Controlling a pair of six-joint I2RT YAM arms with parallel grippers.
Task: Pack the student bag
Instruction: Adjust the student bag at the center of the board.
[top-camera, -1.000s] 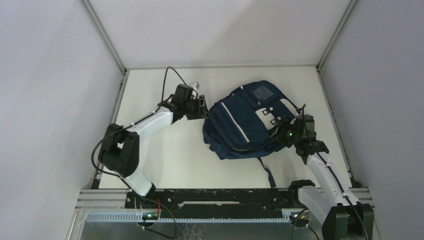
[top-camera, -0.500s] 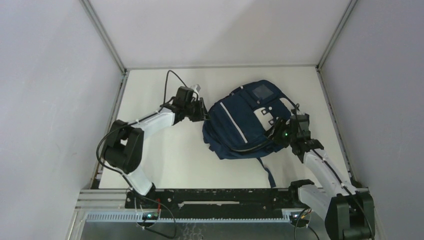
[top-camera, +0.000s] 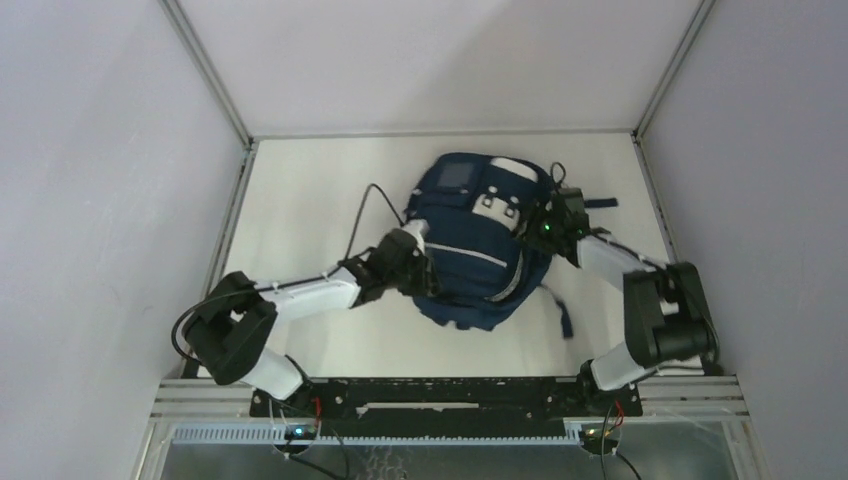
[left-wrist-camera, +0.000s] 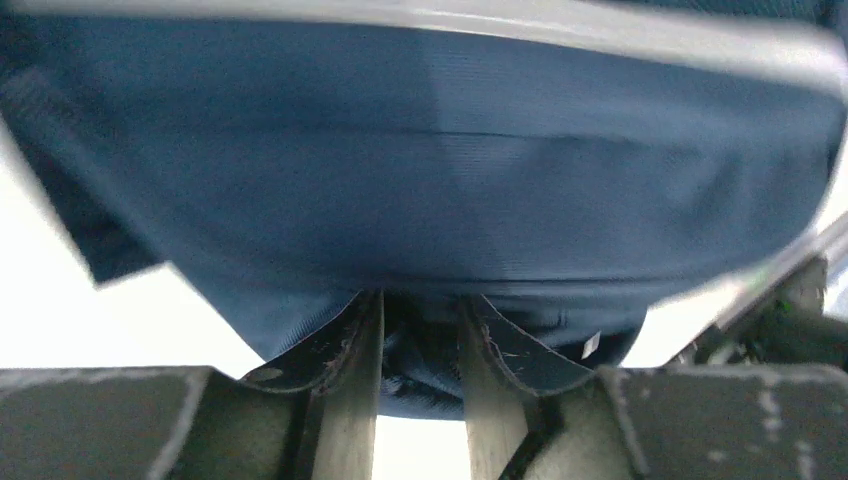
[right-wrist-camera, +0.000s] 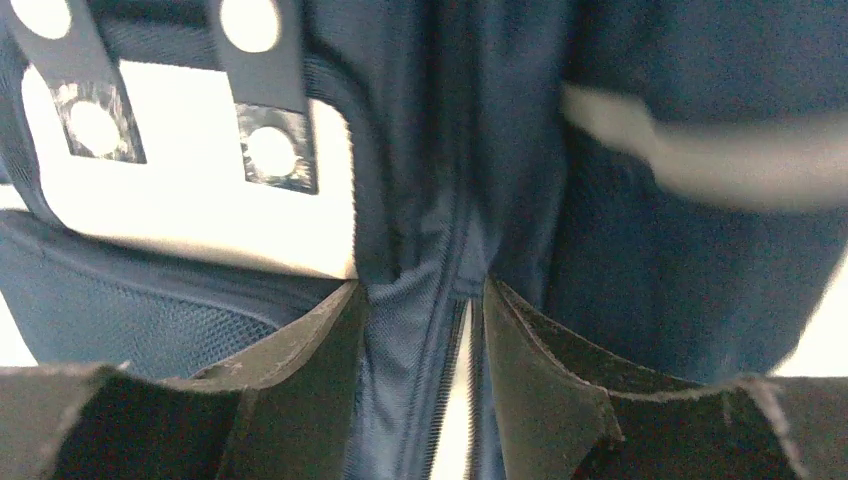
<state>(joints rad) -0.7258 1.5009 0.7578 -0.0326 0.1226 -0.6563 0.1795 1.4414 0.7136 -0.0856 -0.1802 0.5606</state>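
No legible text, brand, number or sign in any view. On backpack (top-camera: 478, 262): square front panel (top-camera: 458, 175) too small to read; white patches (right-wrist-camera: 190, 200) plain, unprinted. Small white tag (left-wrist-camera: 591, 344) blurred, unreadable.

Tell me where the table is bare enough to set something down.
Far-left table, between wall and student bag, is bare; so is the near strip between the arms. Right of the bag, the right arm crowds it.
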